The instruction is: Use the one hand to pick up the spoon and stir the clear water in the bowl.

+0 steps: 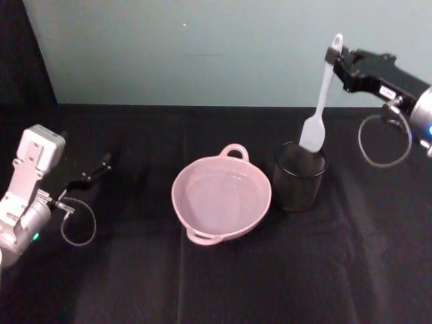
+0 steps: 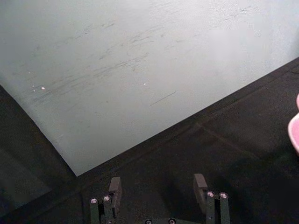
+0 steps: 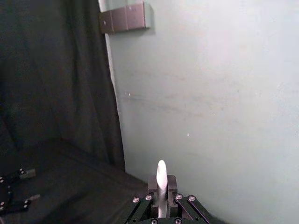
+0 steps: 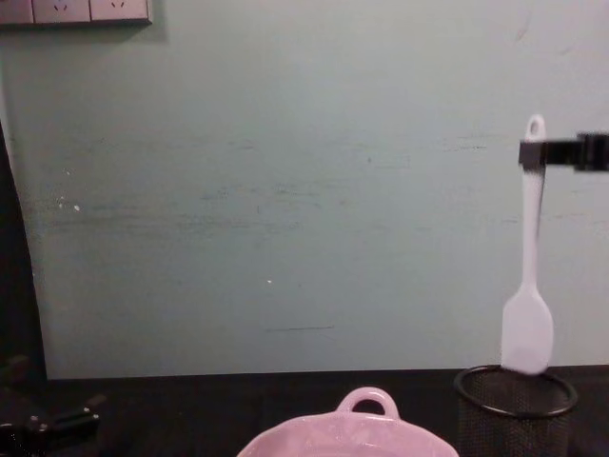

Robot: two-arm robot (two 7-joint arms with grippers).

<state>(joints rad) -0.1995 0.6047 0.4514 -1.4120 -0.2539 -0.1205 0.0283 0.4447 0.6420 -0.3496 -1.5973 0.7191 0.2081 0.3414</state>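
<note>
Black table (image 1: 216, 287): water (image 1: 219, 197) in bowl (image 1: 202, 235); spoon (image 1: 323, 94) at cup (image 1: 299, 190).

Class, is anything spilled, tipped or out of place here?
Nothing stands out. The bowl and mesh cup stand upright; the right gripper holds the spoon over the cup; the left gripper rests open, aside.

The light around me is dim and soft, with no hard shadows anywhere. The pale wall (image 1: 202, 54) takes most of it and looks evenly lit; seen from my left wrist, one patch of it washes out brighter. The black table (image 1: 135, 283) swallows light and gives almost no detail. Faint glints mark the water (image 1: 226, 177) in the bowl (image 1: 177, 202). In the chest view the spoon (image 4: 529, 238) handle looks smeared. My right wrist's ring light (image 1: 429, 131) glows blue.
</note>
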